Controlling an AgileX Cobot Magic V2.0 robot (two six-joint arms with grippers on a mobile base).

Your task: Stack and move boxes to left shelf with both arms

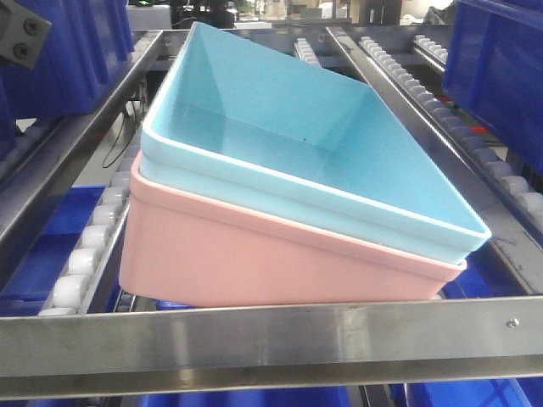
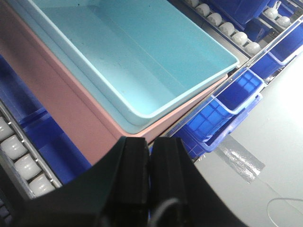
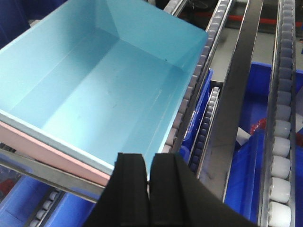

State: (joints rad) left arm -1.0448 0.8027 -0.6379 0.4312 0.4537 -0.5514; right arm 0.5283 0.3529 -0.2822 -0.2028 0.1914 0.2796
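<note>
Left pincer: my dark jaws were pressed together with only a thin seam between them, holding nothing, just off the near corner of the stacked bins.
Right pincer: likewise closed to a narrow seam and empty, sitting just outside the blue bin's near rim.
Blue bin: it sat nested inside the pink bin, open side up and with nothing in it; its rolled rim lay just above the pink one.
Stack: the pair was tilted, its far end higher, and turned askew across the lane rather than square to the rails.
Shelf: the stack lay in a sloping lane of the steel rack, its lower edge just behind the front crossbar; I could not tell for sure whether it touched the bar.
Rollers: rows of small white ones ran along both sides of the lane.
Dark blue bins: these stood in the neighbouring lanes and on the level beneath.
Floor: grey, with a strip of clear tape on it, seen beyond the rack from my left wrist.
</note>
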